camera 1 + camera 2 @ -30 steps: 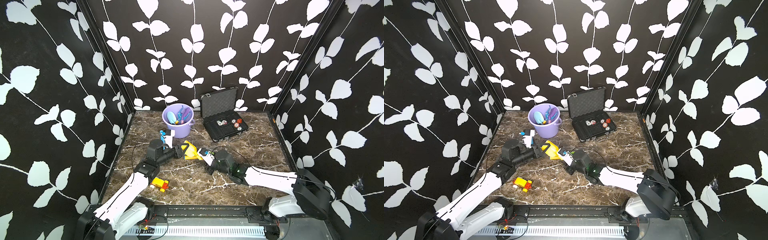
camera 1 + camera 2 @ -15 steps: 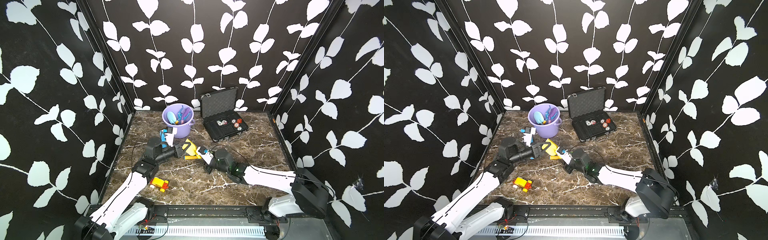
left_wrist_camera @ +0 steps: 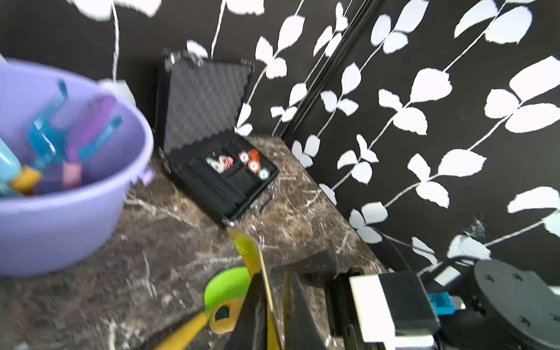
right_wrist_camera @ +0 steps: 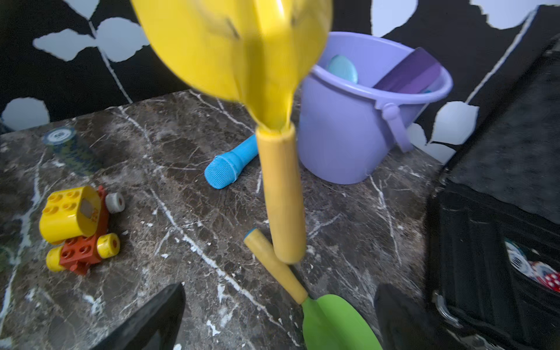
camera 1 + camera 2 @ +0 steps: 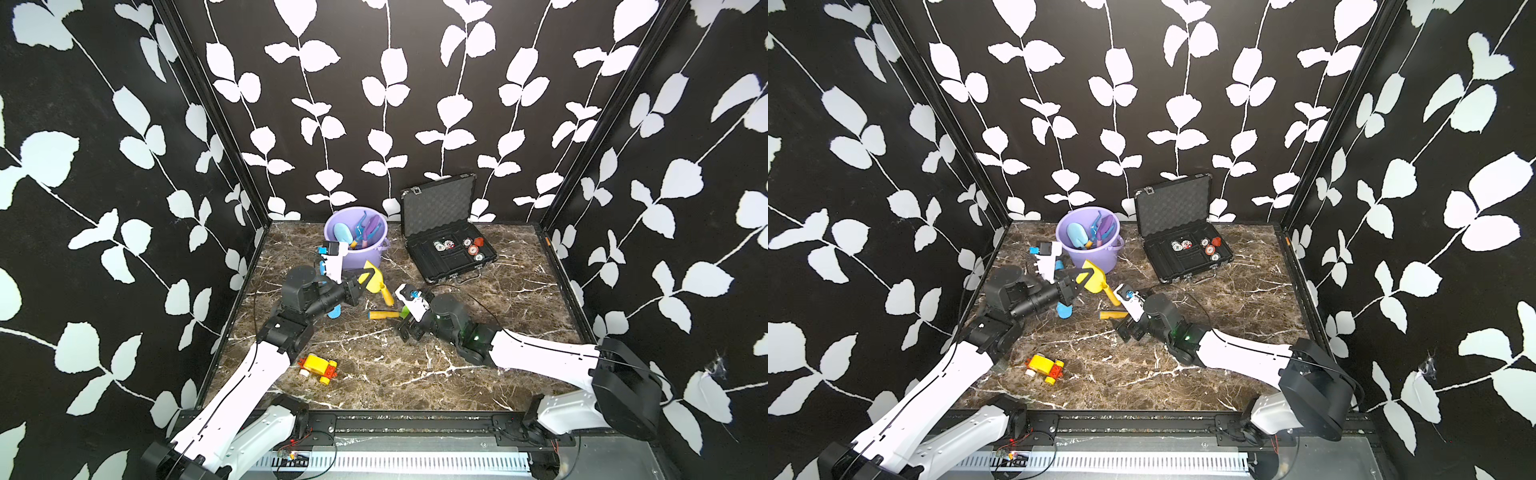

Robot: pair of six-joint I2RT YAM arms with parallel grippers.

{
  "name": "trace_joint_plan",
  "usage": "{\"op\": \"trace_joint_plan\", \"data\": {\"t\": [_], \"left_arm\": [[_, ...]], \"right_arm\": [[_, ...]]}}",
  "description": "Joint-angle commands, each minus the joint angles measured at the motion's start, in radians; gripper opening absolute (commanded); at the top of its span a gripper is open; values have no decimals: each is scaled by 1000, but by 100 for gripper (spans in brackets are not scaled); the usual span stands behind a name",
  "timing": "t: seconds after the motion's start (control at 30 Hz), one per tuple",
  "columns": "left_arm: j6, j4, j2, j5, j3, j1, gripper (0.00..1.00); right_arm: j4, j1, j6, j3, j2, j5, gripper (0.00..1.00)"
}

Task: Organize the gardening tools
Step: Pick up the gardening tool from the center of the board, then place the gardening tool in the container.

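My left gripper (image 5: pixel 365 277) is shut on the blade of the yellow spade (image 5: pixel 373 280), which hangs above the table just in front of the purple bucket (image 5: pixel 376 254). In the left wrist view the blade (image 3: pixel 251 254) stands edge-on between the fingers (image 3: pixel 254 303). Its wooden handle (image 4: pixel 281 194) points down at the table. The green spade (image 4: pixel 333 324) with a yellow handle (image 5: pixel 382 315) lies flat on the table, below the open fingers of my right gripper (image 4: pixel 280 288). Blue, teal and purple tools stand in the bucket (image 5: pixel 1096 259).
An open black case (image 5: pixel 436 203) with poker chips stands at the back right. A light-blue cylinder (image 4: pixel 230 163) lies under my left arm. A yellow-and-red toy car (image 5: pixel 318 368) sits front left, with a chip stack (image 4: pixel 71 151) near the left wall.
The left gripper closed on the yellow spade's blade and carried it up towards the bucket. The right gripper opened, let go of the spade and drew back.
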Motion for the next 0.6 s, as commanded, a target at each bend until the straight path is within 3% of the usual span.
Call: {"op": "trace_joint_plan", "data": {"t": [0.0, 0.1, 0.37, 0.57], "left_arm": [[97, 48, 10, -92, 89, 3, 0], [168, 14, 54, -196, 173, 3, 0], [358, -24, 245, -415, 410, 12, 0], [348, -9, 409, -384, 533, 87, 0]], "right_arm": [[18, 4, 126, -18, -60, 202, 99], [-54, -4, 206, 1, -75, 299, 99], [-264, -16, 286, 108, -40, 372, 99], [-404, -25, 349, 237, 59, 363, 99]]}}
